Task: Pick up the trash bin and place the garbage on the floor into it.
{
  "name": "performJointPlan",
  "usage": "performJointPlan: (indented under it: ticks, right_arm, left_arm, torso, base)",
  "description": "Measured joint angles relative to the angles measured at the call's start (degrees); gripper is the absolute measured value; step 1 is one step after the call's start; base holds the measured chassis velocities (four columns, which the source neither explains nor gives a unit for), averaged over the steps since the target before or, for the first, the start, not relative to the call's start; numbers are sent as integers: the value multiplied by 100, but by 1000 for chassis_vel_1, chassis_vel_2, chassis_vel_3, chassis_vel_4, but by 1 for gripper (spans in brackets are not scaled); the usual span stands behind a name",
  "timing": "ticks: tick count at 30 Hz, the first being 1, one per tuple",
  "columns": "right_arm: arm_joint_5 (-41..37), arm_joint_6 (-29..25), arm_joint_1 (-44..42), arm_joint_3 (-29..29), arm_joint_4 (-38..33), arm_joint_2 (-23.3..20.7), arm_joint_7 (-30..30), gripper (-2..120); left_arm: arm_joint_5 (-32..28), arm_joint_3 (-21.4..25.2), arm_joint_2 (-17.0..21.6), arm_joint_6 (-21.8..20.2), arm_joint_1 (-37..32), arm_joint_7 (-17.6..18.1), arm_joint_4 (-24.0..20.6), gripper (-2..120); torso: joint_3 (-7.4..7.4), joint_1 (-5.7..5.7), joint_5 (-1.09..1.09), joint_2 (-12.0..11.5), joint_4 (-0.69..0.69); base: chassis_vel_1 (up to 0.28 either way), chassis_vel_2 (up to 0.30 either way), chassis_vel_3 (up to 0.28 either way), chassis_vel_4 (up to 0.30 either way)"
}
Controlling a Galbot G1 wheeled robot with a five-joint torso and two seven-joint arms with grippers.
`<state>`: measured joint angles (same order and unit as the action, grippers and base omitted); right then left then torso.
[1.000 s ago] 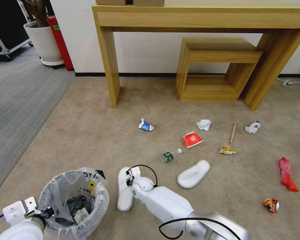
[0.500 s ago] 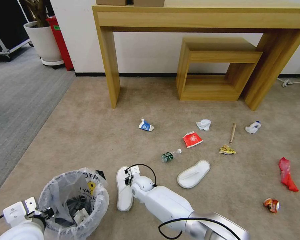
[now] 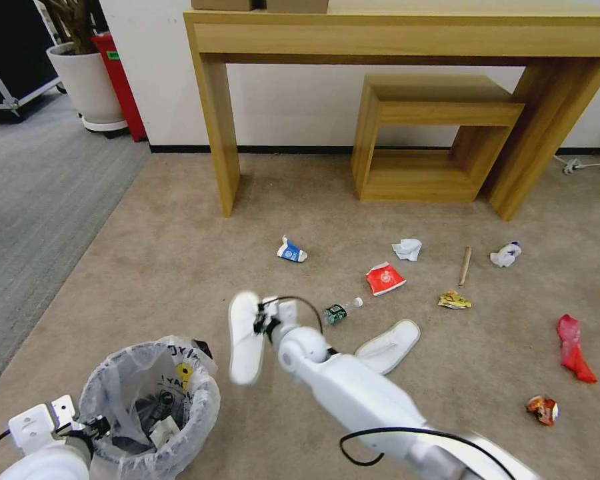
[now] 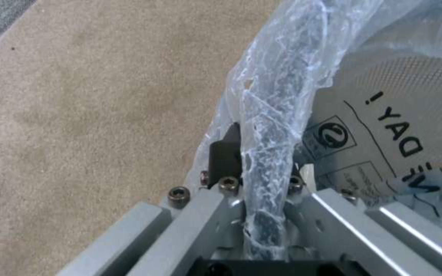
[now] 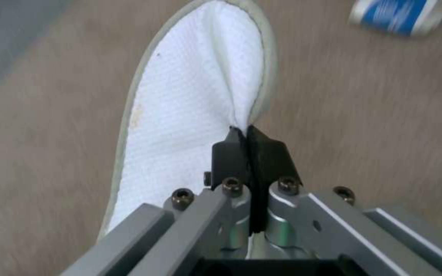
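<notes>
Nearest us, our left gripper (image 4: 262,214) is clamped on the rim of the trash bin (image 3: 150,407), pinching the liner. The bin is dark and round, its bag whitish with black lettering; we judge it light, the plastic slippery.

Just beyond, our right gripper (image 5: 249,147) is shut on a white slipper (image 3: 245,337), held clear of the carpet. It looks soft and floppy, so an edge pinch suits it.

The second slipper (image 3: 388,347), bottle (image 3: 341,311) and red cup (image 3: 385,278) lie farther out.
</notes>
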<state>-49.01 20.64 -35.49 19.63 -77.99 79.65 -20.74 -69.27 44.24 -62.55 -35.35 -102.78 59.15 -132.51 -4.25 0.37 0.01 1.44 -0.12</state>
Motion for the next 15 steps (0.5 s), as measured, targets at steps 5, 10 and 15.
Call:
performJointPlan:
  ticks: [5, 10, 15]
  right_arm:
    - [-237, -308, 55, -344, -776, -394, 437, 0]
    - [-854, -732, 205, -605, -1814, -755, 970, 0]
    - [-1151, -989, 251, -627, -2552, -930, 1262, 0]
  left_arm:
    - [-33, -24, -11, 28, 72, -1, 18, 0]
    - [-97, -80, -24, 108, 331, -91, 114, 0]
    - [-160, -169, -36, 175, 731, -151, 223, 0]
  torso:
    - [0, 0, 0, 0, -1]
    - [0, 0, 0, 0, 0]
    - [0, 0, 0, 0, -2]
  base:
    - [0, 0, 0, 0]
    - [0, 0, 0, 0]
    - [0, 0, 0, 0]
